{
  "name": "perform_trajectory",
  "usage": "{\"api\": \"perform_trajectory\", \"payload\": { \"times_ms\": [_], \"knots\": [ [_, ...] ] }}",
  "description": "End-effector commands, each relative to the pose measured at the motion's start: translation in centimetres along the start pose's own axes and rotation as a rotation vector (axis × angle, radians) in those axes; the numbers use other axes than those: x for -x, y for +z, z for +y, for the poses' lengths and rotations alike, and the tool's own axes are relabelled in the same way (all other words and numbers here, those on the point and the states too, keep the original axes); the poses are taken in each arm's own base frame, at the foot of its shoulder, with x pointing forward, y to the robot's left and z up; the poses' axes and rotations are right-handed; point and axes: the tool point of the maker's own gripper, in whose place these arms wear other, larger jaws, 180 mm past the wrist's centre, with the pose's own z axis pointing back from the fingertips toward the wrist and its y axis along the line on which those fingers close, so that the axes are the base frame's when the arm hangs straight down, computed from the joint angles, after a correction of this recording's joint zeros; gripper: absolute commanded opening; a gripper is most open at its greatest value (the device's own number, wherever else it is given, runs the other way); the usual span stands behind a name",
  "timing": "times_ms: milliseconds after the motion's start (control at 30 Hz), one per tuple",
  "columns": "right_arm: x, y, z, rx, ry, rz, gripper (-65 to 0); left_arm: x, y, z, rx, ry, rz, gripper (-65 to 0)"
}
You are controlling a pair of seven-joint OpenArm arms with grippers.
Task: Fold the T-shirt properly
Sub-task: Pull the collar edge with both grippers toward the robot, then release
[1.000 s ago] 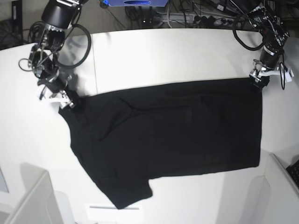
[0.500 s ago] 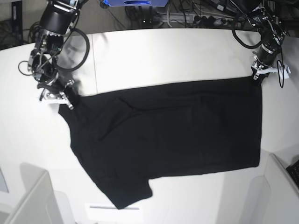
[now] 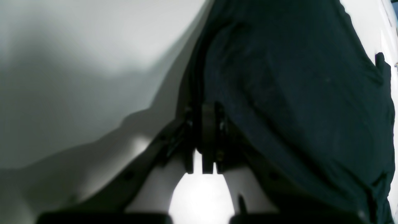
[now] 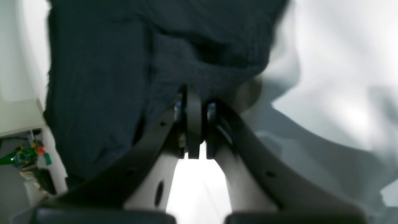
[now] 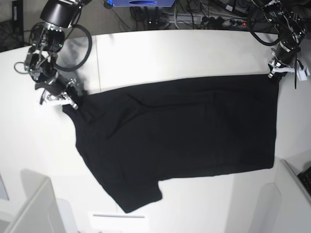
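We've got the T-shirt (image 5: 180,141) flat on the table (image 5: 160,53), L gripper (image 5: 275,74) & R gripper (image 5: 69,103) both clamped on far corners; next, prob lift & fold toward the near edge.

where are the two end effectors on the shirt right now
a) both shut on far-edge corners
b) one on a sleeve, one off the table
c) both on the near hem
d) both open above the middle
a: the left end effector and the right end effector are each shut on a corner of the shirt along its far edge, and both wrist views show cloth pinched between closed fingers.
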Motion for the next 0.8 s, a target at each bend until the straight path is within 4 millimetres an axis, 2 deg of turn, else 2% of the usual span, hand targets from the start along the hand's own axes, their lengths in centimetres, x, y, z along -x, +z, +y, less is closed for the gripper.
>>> {"api": "perform_trajectory", "payload": {
  "times_ms": [0,100,267,400,500,667,767],
  "knots": [
    [-1.2,0.8,0.8,-0.022,0.028,-0.043,-65.0,-1.8,0.7,-0.6,0.017,-0.034,-0.035,-65.0],
    [-1.6,2.0,1.6,-0.029,0.06,-0.071,-65.0,-2.5,1.2,-1.9,0.035,-0.076,-0.034,-65.0],
    [-2.4,3.6,3.0,-0.047,0.109,-0.106,-65.0,-4.6,0.9,-5.2,0.094,-0.126,-0.046,-65.0],
    [-2.7,5.5,1.6,-0.01,0.099,-0.097,-65.0,-5.9,1.9,-4.3,0.064,-0.117,-0.075,-65.0],
    [-2.2,6.3,-0.2,0.03,0.072,-0.075,-65.0,-5.3,2.1,-3.6,0.05,-0.111,-0.061,-65.0],
    [0.5,7.4,-3.3,0.101,0.055,-0.027,-65.0,-1.5,2.8,-2.0,0.016,-0.139,0.05,-65.0],
    [2.1,8.0,-4.8,0.136,0.044,0.009,-65.0,-0.2,3.7,-0.8,-0.015,-0.142,0.088,-65.0]
  ]
}}
